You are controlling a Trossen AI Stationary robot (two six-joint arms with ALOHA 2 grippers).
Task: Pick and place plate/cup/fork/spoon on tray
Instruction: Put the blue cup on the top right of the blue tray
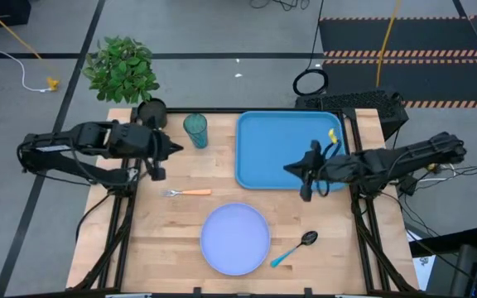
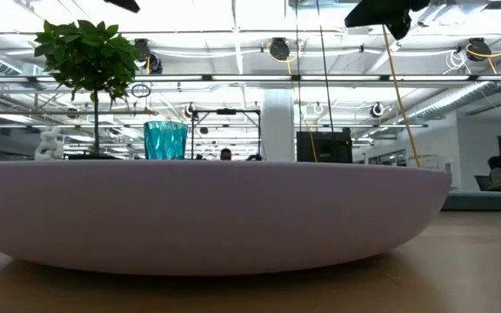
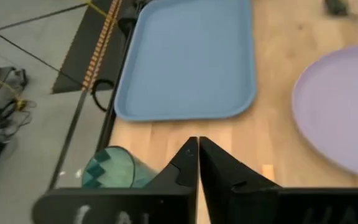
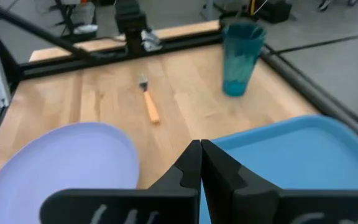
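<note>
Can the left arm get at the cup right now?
Probably yes: the left gripper, shut and empty, sits just beside the cup, which stands upright with only bare table between them.

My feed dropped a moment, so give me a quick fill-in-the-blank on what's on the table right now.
1. The tray holds ____ of the four items.
2. The fork has an ____ handle.
3. The spoon lies on the table beside the ____.
4. The cup stands ____ on the table.

Missing words: none; orange; plate; upright
</note>
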